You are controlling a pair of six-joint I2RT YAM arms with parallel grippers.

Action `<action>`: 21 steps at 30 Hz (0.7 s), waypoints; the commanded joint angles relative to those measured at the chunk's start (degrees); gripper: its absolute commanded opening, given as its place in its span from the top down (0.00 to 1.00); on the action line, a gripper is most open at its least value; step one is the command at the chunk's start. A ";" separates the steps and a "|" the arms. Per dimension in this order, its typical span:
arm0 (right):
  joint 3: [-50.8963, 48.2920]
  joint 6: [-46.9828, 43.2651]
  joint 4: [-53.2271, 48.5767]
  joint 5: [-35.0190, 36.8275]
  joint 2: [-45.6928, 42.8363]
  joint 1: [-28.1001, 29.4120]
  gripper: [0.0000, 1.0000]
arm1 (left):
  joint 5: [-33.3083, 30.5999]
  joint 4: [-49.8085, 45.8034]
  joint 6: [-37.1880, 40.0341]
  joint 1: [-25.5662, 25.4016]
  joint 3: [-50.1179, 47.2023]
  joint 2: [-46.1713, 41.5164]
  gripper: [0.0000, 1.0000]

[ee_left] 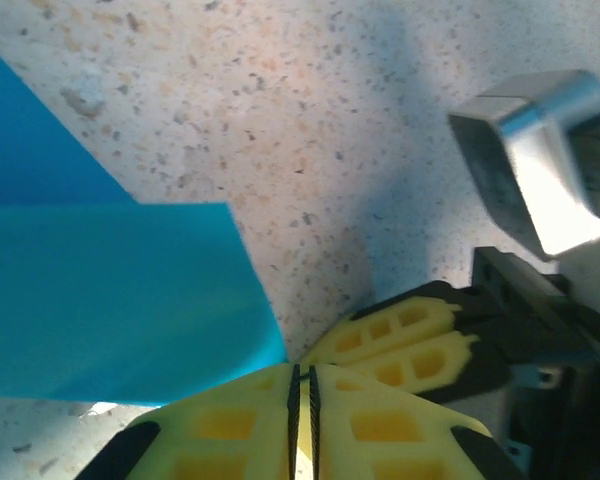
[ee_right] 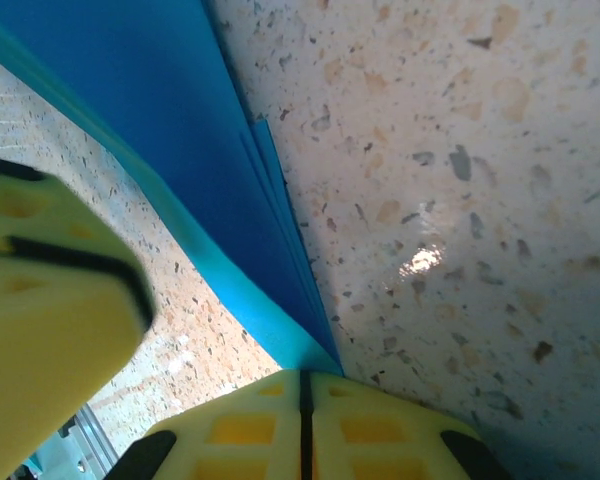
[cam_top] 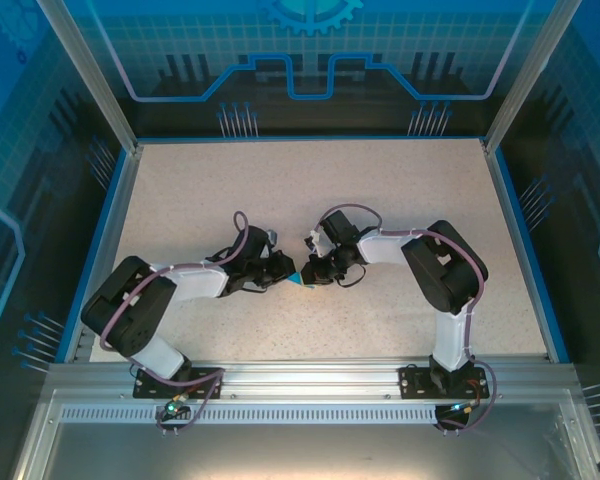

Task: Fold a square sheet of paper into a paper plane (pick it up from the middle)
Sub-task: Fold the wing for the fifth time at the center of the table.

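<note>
Both hands meet mid-counter [cam_top: 380, 200] over the folded blue paper [cam_top: 298, 281].
Your left hand [ee_left: 302, 405] has its fingers together at the bottom centre of its view, with the paper's corner just left of them and the right hand [ee_left: 380, 345] close on the right. Your right hand's fingers are also pressed together; the paper's point runs from upper left down to their tips.
</note>
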 commanded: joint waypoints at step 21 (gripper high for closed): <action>-1.45 0.52 -3.48 4.86 4.51 -0.19 0.92 | -5.73 -3.71 1.06 -0.30 1.27 3.96 0.87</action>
